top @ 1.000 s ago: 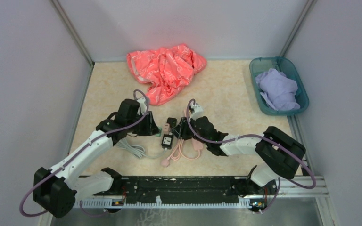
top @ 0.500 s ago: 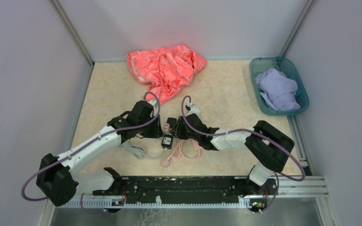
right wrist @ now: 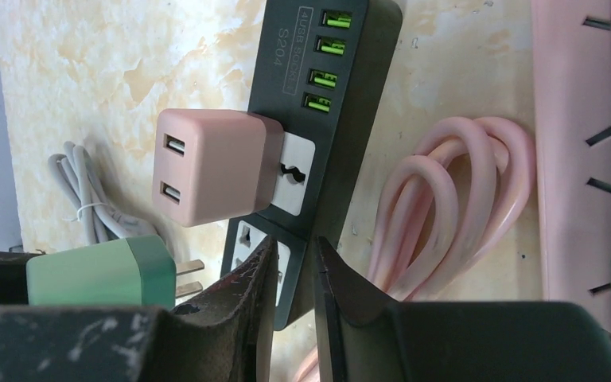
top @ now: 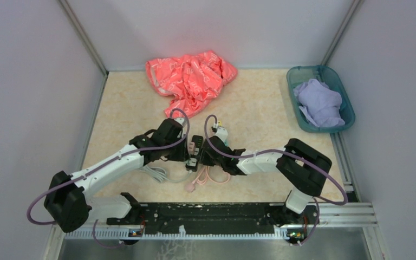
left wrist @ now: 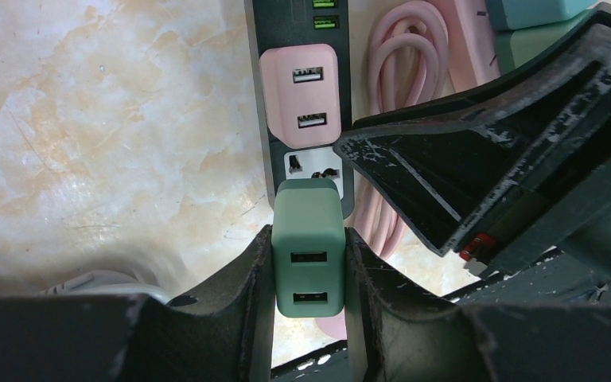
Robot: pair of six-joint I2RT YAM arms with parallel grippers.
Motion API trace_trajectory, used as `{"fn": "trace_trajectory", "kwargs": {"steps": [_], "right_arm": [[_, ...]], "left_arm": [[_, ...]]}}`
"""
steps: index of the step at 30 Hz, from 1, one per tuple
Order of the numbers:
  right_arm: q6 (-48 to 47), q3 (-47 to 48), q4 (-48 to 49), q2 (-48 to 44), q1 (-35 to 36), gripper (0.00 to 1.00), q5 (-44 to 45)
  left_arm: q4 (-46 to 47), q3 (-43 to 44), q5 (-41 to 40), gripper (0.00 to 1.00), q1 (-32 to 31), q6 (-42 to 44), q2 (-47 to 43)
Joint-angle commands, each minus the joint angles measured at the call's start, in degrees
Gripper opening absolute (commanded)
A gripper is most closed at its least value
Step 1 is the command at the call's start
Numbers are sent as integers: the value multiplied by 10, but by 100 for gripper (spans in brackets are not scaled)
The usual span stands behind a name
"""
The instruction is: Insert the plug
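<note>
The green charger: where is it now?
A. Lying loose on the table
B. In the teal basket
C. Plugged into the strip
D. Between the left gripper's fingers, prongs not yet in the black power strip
D: the left wrist view shows the green charger clamped in the left gripper, and the right wrist view shows its bare prongs short of the black power strip.

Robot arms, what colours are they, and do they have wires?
Both the left arm and right arm have white tubes between chunky black joints, and a thin purple cable loops along each. The left gripper and right gripper are black and wedge-shaped, scuffed with pale scratches.
</note>
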Motion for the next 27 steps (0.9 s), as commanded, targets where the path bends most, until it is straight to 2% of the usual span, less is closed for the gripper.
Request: {"fn": "trace_trajectory", "kwargs": {"steps": [1,14,19,27], "right_arm": [[16,29,9,29,8,21,18],[28,21,10,42,8,15,22],[28,17,13,41,8,15,21],[30,13,19,42,8,14,21]], "left_arm": [[1,9,-21,0,-11,-7,10],[2,11,-56,0,-33,-2,40],[-21,26,-98,0,-39,-2,46],[-2,24,-96,0,-44,-6,51]]}}
